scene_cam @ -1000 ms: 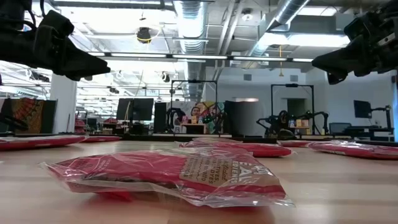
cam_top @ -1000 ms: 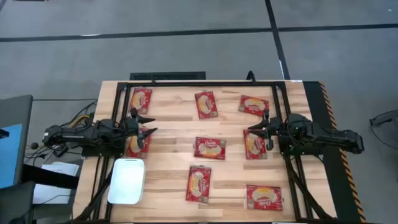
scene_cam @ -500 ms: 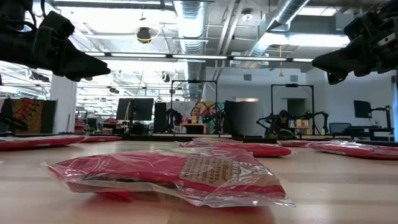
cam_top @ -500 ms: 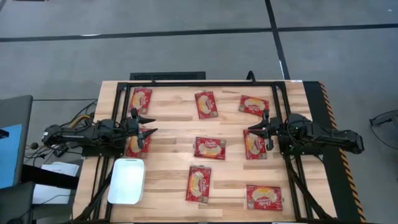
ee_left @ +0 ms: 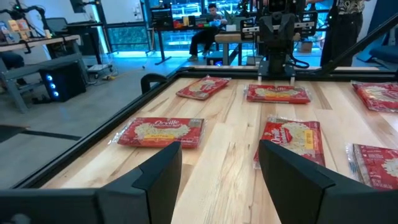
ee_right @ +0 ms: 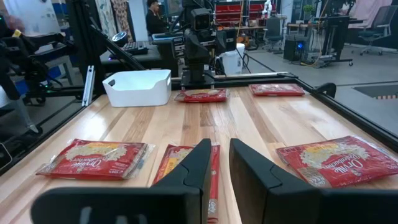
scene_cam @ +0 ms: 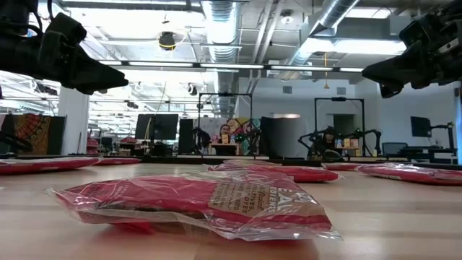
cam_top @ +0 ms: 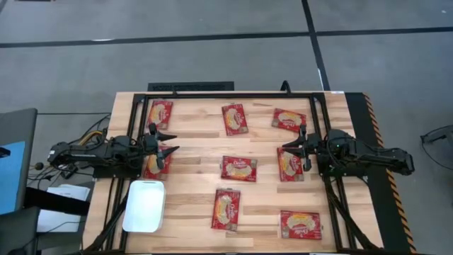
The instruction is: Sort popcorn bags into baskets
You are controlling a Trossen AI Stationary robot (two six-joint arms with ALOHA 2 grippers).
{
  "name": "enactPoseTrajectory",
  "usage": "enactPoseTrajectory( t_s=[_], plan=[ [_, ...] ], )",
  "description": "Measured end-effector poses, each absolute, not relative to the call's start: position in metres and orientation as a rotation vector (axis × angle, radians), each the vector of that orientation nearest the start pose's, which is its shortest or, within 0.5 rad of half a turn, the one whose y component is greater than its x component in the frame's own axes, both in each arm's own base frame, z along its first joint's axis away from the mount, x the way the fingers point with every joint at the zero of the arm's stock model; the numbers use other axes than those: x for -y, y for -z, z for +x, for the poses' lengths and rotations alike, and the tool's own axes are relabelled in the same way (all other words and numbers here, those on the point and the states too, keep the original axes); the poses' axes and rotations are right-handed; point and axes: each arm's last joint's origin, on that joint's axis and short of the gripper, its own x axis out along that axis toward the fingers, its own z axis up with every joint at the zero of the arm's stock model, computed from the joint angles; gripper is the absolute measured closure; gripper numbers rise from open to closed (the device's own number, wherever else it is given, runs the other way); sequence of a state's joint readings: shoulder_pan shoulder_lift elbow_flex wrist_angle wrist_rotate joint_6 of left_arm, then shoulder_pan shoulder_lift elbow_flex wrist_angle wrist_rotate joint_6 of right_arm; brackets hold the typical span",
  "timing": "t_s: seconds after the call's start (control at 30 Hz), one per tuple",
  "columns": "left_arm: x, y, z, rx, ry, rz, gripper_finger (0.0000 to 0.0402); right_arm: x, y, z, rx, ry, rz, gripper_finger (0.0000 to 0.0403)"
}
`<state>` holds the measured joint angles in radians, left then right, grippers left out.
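Note:
Several flat red popcorn bags lie on the wooden table, among them a bag [cam_top: 161,113] at the far left, one in the middle [cam_top: 238,168] and one near the front [cam_top: 226,209]. The white tray [cam_top: 144,206] sits at the near left, with nothing in it. My left gripper [cam_top: 175,141] [ee_left: 219,152] hovers open above the table, beside a bag [cam_top: 157,164] that lies partly under the arm. My right gripper [cam_top: 284,147] [ee_right: 221,149] hovers over the far end of another bag [cam_top: 290,165], its fingers only a narrow gap apart. Both grippers hang well above the table in the low view.
A black frame [cam_top: 230,95] runs round the table top. More bags lie at the far middle [cam_top: 236,119], far right [cam_top: 289,119] and near right [cam_top: 300,224]. Bare wood shows between the bags. A person sits in the room beyond the table [ee_left: 214,15].

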<state>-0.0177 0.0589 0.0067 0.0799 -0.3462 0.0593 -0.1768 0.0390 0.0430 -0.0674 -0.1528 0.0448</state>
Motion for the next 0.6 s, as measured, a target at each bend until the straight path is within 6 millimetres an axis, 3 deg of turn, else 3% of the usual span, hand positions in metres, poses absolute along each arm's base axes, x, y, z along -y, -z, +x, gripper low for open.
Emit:
enactPoseTrajectory(
  t_s=[0.33, 0.5, 0.6],
  plan=[
    [-0.0081, -0.1689, 0.0993, 0.018, -0.329, 0.054, 0.0197, 0.0128, -0.1689, 0.0964, -0.060, 0.026, 0.059, 0.0322],
    [-0.0081, -0.1688, 0.0994, 0.018, -0.329, 0.054, 0.0197, 0.0131, -0.1720, 0.0968, -0.010, 0.034, 0.345, 0.0322],
    [-0.0084, -0.1698, 0.0992, 0.026, -0.339, 0.055, 0.0197, 0.0144, -0.1772, 0.0968, 0.055, 0.067, 0.398, 0.0322]
  ],
)
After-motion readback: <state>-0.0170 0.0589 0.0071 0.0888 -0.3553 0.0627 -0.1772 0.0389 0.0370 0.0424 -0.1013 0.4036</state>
